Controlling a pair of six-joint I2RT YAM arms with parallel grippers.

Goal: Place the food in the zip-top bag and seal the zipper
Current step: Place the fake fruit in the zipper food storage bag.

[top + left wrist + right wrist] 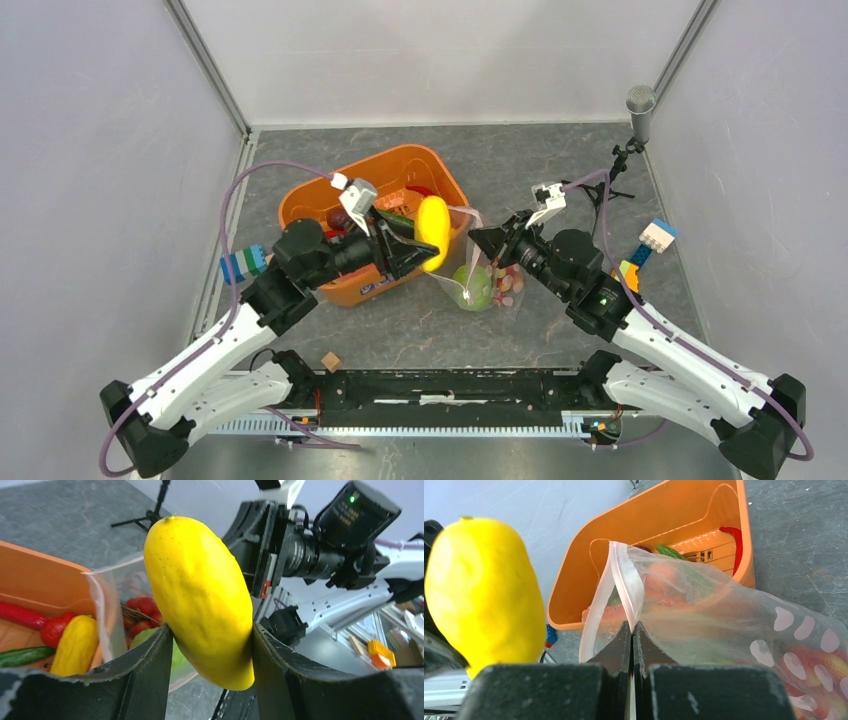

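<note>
Left gripper [210, 632]: clamped on the yellow fruit [200, 580], just left of the bag's mouth, apparently ready to drop it in.
Right gripper [633, 630]: pinched shut on the zipper [628, 587], propping the zip-top bag [729, 615] open, right of the orange tub [674, 515].

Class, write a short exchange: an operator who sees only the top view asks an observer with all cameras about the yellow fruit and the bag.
Operator: Does the left gripper truly grip the fruit?
Observer: Yes. Left wrist shows both fingers pressed on its sides.
Operator: And the right gripper on the bag?
Observer: Right wrist shows it shut on the pink zipper, the bag open.
</note>
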